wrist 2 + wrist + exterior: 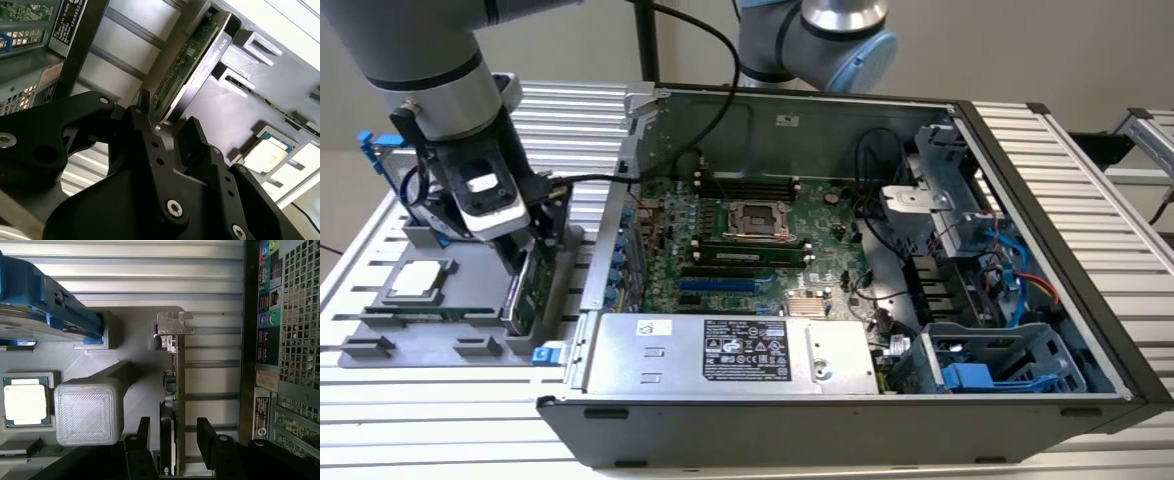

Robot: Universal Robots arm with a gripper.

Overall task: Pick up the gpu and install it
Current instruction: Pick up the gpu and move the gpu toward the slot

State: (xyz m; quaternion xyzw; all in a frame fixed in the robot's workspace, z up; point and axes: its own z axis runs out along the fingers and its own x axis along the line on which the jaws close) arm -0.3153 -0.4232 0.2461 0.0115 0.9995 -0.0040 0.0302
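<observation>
Robot arm poised over a graphics card: the gpu point(176, 370) stands on edge in a slot of the grey parts tray point(380, 345), outside the open computer case point(1067, 250) and just beside its wall on the exterior view's left. Its silver end bracket point(172, 324) is at the end far from the gripper point(174, 422). In both wrist views the two black fingers point(144, 440) sit apart on either side of the card's upper edge, with a gap showing between each pad and the card, so the tool straddles the card without clamping it. A processor point(26, 401) and a blue-framed hard drive point(45, 295) lie elsewhere in the same tray. The motherboard point(747, 230) waits inside the case, well apart from the card.

The card looks stiff and fairly light, but fragile. Its green board face carries exposed parts and its lower connector edge should not be knocked, while the black cooler face is likely smooth enough to slip. The safest hold appears to be across its thickness on the long upper edge, near the middle and clear of the bracket, squeezing firmly but not hard
</observation>
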